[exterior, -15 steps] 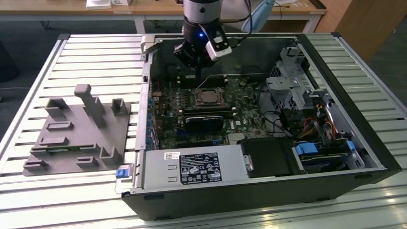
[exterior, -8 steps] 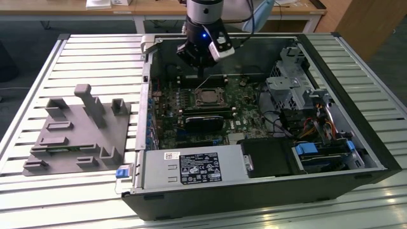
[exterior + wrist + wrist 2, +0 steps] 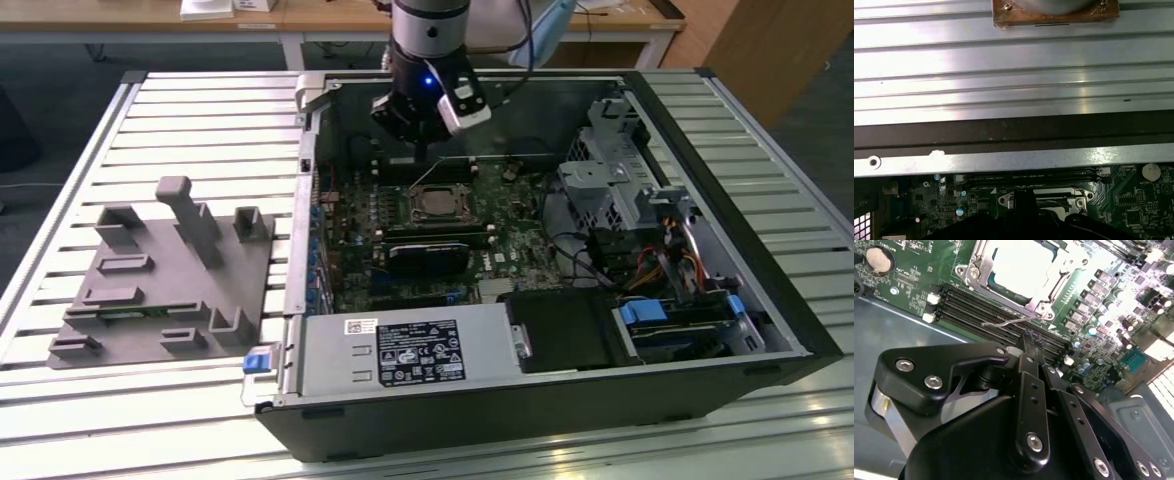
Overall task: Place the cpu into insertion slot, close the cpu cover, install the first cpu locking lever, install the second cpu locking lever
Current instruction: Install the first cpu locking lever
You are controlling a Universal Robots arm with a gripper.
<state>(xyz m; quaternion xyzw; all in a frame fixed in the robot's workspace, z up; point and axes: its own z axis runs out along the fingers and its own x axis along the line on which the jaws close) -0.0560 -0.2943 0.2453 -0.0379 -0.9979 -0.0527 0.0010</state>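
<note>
One cpu [image 3: 1021, 265], silver-grey top catching glare, sits seated in the insertion slot [image 3: 437, 206] on the green board. Cpu cover [image 3: 978, 265] lies flat around it, and the chip shows through its window. Thin wire locking lever [image 3: 1004, 323] runs along the slot's edge; its free end stands out over the long black memory slots [image 3: 979, 307] and does not look tucked in.

Tool [image 3: 1029, 342] hangs just off that edge of the slot, tip over the memory slots and close beside the lever's free end, apart from the cpu itself. Fingers drawn together to one narrow tip, nothing between them. In the exterior view the tool [image 3: 424, 165] points straight down at the board just beyond the slot.

Round coin battery [image 3: 876, 257] sits on the board, well off to one side of the slot. Open computer case [image 3: 747, 200] lies on a slatted metal tabletop [image 3: 200, 110]. Labelled power supply [image 3: 400, 355] fills the near end. Grey moulded fixture [image 3: 160, 270] rests on the tabletop at the exterior view's left, apart from the case.
</note>
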